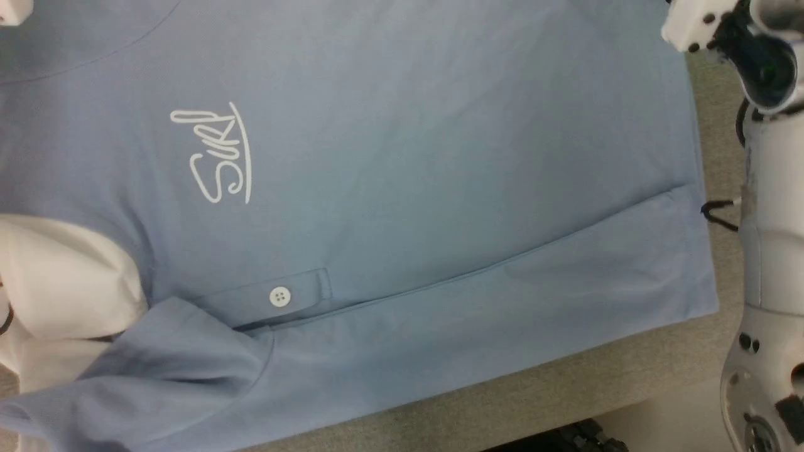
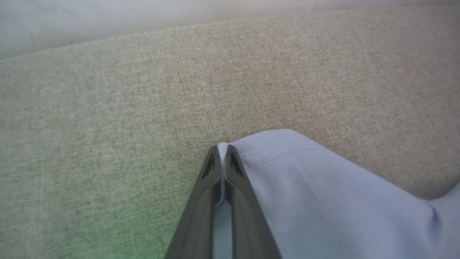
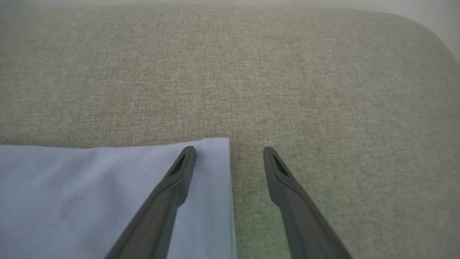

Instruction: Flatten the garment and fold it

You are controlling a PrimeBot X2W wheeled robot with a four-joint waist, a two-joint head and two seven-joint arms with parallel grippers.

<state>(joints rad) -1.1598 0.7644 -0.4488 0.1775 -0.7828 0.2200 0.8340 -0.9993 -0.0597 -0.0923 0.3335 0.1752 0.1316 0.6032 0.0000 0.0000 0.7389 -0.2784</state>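
Your left end effector is pinched tight on a stitched, rounded fold of the light blue knit polo shirt. Your right end effector gapes wide and grips nothing, with one finger over the shirt's square hem corner. From the head view you also get the white cursive logo, the round white button and the white collar, with the shirt spread on the coarse beige woven table.

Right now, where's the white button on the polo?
Head view, lower left of centre: the white button sits on the polo shirt's placket, below the cursive logo and right of the white collar.
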